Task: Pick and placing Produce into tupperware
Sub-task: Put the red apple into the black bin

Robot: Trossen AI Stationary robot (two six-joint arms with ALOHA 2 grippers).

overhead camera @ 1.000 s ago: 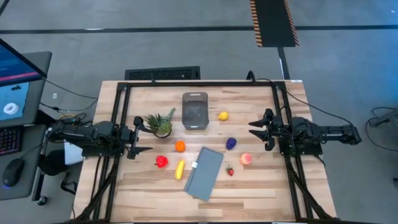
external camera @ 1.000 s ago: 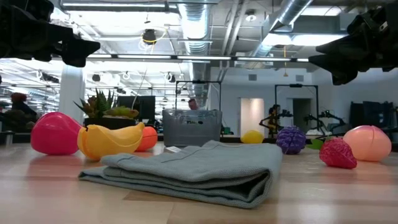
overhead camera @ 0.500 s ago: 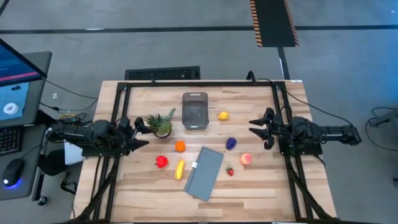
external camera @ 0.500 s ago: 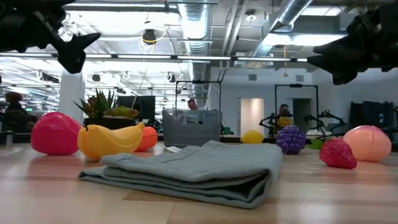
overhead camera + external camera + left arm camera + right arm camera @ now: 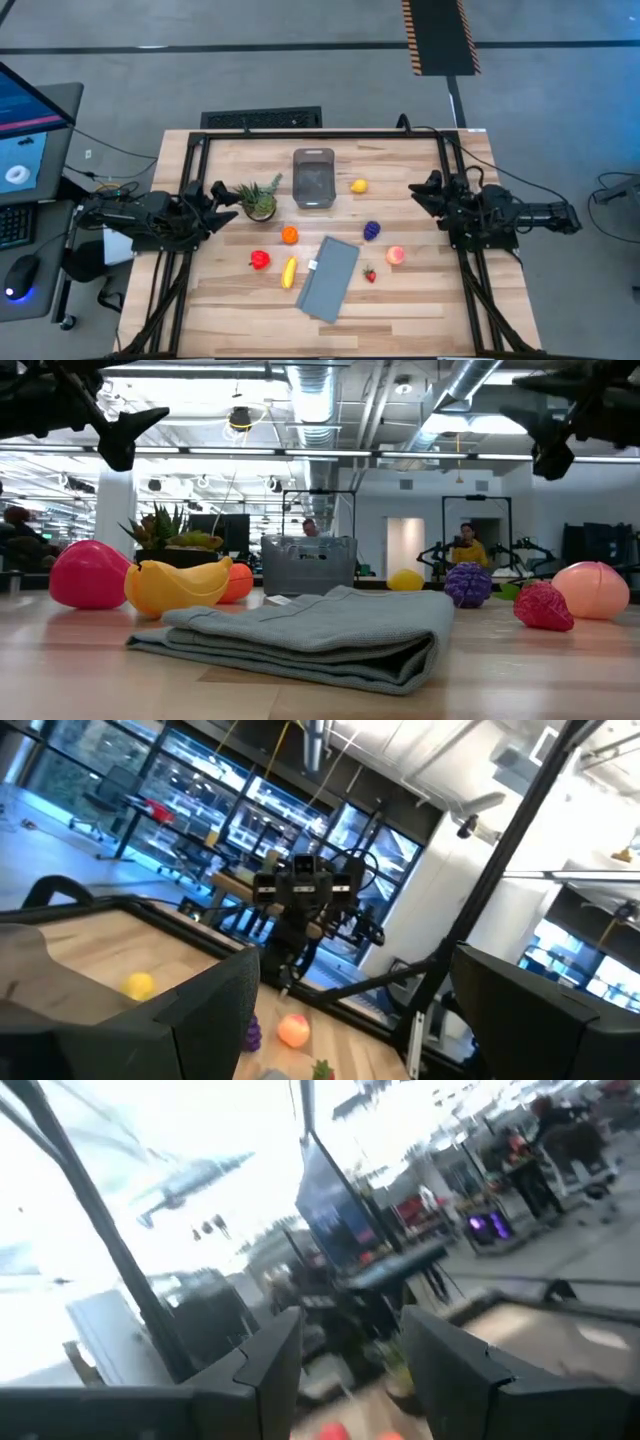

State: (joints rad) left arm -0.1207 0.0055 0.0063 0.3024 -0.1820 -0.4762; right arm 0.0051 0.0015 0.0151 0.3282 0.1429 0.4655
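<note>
The clear-grey tupperware (image 5: 313, 178) stands on its base at the table's far middle, and also shows in the low view (image 5: 308, 564). The produce lies scattered on the wood: lemon (image 5: 358, 186), purple grapes (image 5: 372, 230), orange (image 5: 289, 235), red piece (image 5: 259, 260), banana (image 5: 289, 272), peach (image 5: 395, 256), strawberry (image 5: 369, 275). My left gripper (image 5: 222, 200) hovers open above the table's left side, beside the potted plant. My right gripper (image 5: 424, 197) hovers open above the right side, right of the lemon. Neither holds anything.
A folded grey-blue cloth panel (image 5: 330, 278) lies near the front middle, between the banana and the strawberry. The spiky potted plant stands left of the tupperware. A black frame (image 5: 320, 133) runs along the table's edges. People show in the room beyond (image 5: 468, 545).
Both grippers have rolled about their wrists while staying high above the table, so each pair of fingers now lies at a different angle. The left gripper has also drifted slightly toward the far edge. No fruit and no container has moved.
</note>
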